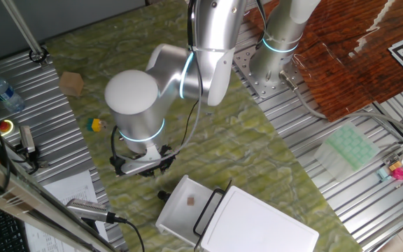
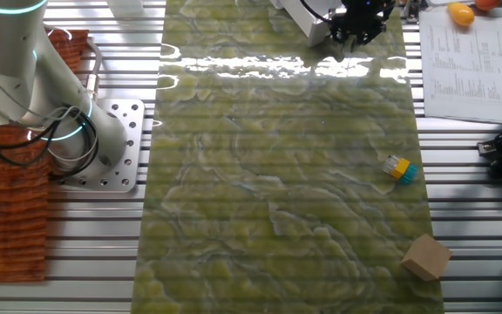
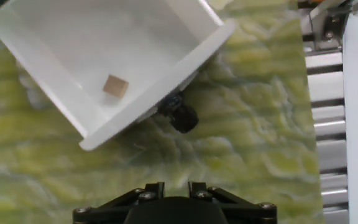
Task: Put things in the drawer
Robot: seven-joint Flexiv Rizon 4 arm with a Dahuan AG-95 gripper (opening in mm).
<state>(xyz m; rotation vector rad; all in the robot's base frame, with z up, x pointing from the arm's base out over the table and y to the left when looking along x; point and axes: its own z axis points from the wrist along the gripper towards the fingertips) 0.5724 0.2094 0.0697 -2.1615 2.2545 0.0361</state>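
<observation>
Near the bench edge, the black piece (image 3: 179,115) touches the drawer (image 3: 61,99) wall; I cannot tell the jaws' spread, so I risk nudging it underneath.

Lighting was bright and even; overhead glare streaked the desk (image 2: 277,65); hand view was slightly soft, the drawer (image 3: 73,43) overexposed.

1. Bench (image 2: 460,174): ribbed bare metal is seen.
2. Mat (image 2: 277,192): green marbled sheet, glossy where glare is reflected.
3. Drawer (image 3: 61,102): smooth white plastic look, slight sheen.
4. Cube (image 3: 115,86): matt tan, wood-like.
5. Arm (image 1: 212,42): satin silver casing is noted.
</observation>
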